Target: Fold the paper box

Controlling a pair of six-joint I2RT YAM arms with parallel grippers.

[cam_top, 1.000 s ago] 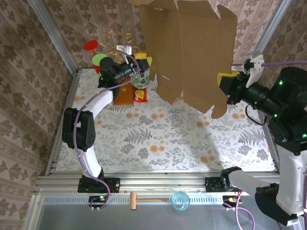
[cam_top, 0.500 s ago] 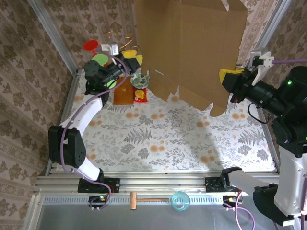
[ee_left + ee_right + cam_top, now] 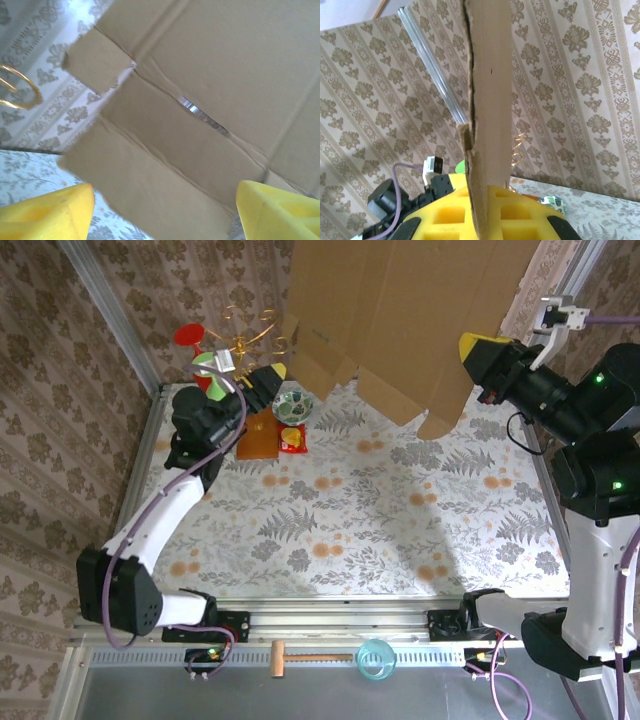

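The right claw (image 3: pixel 487 210) clamps the raised paper box (image 3: pixel 400 310), whose top edge is cut off; the left claw (image 3: pixel 264 376) stands released nearby.

Paper box (image 3: pixel 400 320): flat brown cardboard sheet, unfolded, aloft, near-upright, flaps hanging down.

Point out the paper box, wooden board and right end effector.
paper box (image 3: pixel 400 310): top external view, main panel's middle.
wooden board (image 3: pixel 257 440): top external view, centre of its face.
right end effector (image 3: pixel 475 348): top external view, between its yellow fingertips.
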